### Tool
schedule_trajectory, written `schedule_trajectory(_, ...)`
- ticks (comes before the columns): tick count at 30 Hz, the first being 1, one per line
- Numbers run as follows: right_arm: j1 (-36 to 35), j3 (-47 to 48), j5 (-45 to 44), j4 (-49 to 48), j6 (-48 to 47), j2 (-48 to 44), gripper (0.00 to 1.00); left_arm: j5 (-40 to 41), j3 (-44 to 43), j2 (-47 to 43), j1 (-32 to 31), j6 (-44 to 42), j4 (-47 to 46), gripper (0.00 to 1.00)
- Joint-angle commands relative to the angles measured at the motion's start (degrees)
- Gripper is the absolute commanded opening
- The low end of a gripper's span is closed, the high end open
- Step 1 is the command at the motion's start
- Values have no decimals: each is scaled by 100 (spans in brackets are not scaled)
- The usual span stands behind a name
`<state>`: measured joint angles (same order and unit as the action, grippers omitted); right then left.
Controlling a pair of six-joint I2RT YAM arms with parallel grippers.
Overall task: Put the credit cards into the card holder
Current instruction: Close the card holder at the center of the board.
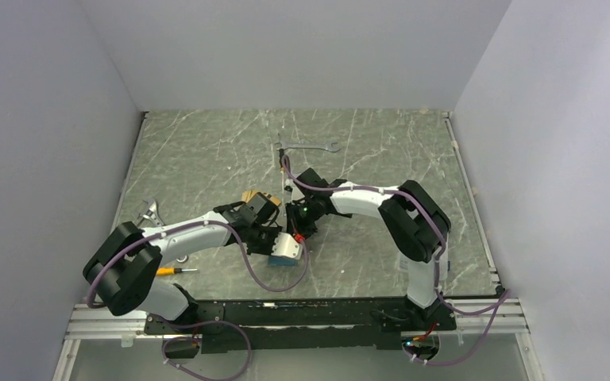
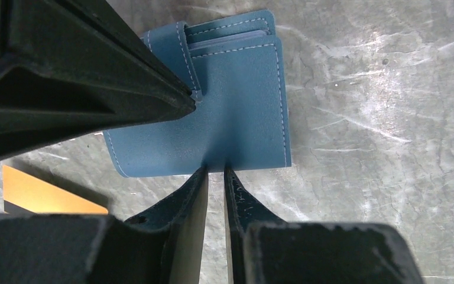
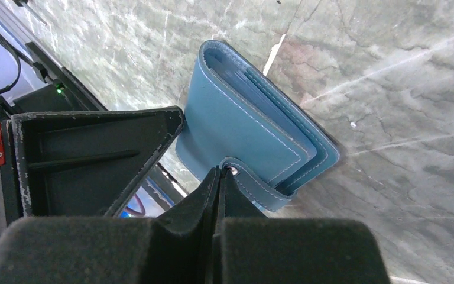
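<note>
Your left claw (image 2: 214,171) has its two fingers close together with only a thin gap. They pinch the edge of the blue card holder (image 2: 236,112). Your right claw (image 3: 219,173) is closed all the way, and its tips nip the end of the snap tab (image 3: 254,190) on that same holder. So both claws have hold of the one thing, from two sides.

The card holder is folded over. From above you see it near the middle of the table (image 1: 206,151), a bit toward the front, right where the two arms meet. From up there the arms cover the fingers, so that view does not tell you how the claws stand.

The left wrist view shows you something the right one does not. An orange credit card (image 2: 47,194) with a dark stripe at one end lies on the table near the holder. This view also shows the tab wrapping round the holder's edge to the right claw's tip.

The right wrist view shows the open side of the holder, with the paler pockets stacked between the two covers. It also shows a small metal stud at the tab's end.

Only the top view shows the tools. There is a wrench (image 1: 308,147) far back, a silver tool (image 1: 149,213) at the left, and a screwdriver (image 1: 176,271) by the left arm. All are well apart from the holder.
</note>
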<state>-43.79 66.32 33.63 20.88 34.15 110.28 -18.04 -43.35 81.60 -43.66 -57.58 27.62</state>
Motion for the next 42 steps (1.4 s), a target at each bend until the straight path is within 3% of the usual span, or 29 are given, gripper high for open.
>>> schedule_trajectory(1, -227, 36, -594, 561, -251, 517, 0, 71, 34, 77, -86, -37, -134, 22)
schedule_trajectory(22, -533, 382, -1077, 1307, -149, 1062, 0, 20, 90, 22, -204, 2, -247, 21)
schedule_trajectory(33, -747, 569, -1847, 1695, 54, 1323, 0, -63, 53, -13, -204, 38, -219, 21)
schedule_trajectory(42, -807, 233, -2013, 1472, 349, 1341, 0, -164, 142, -168, -199, 50, -210, 21)
